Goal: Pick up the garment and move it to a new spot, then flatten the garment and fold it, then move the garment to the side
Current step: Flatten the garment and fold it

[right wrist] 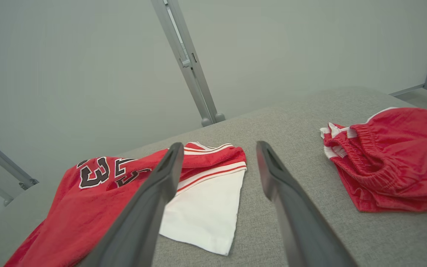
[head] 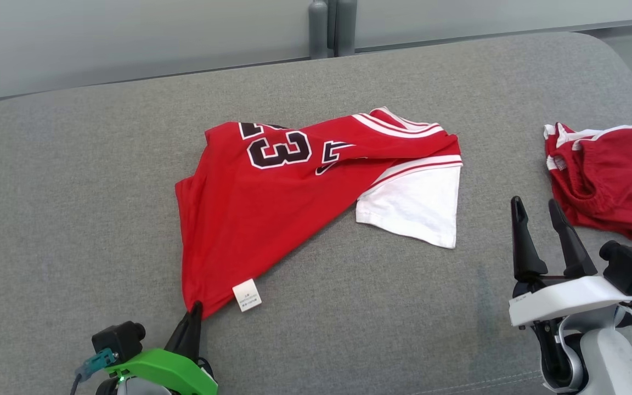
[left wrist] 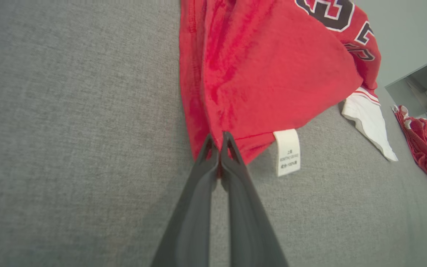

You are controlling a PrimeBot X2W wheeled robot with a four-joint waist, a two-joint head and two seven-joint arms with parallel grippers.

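1. Head view: looks forward and down from above the near edge of the grey fabric surface (head: 74,192), far enough back to take in the whole red jersey (head: 239,219), the red shorts (head: 612,181) at the right and the wall (head: 129,44) behind.
2. Left wrist view: sits low and very close, facing along the left fingers (left wrist: 193,207) at the jersey's near corner and its white label (left wrist: 287,152).
3. Right wrist view: sits higher and further back, facing along the right fingers (right wrist: 295,207) across the surface towards the wall and its grey posts (right wrist: 187,63).
4. Shared by all three views: jersey, shorts, grey surface.
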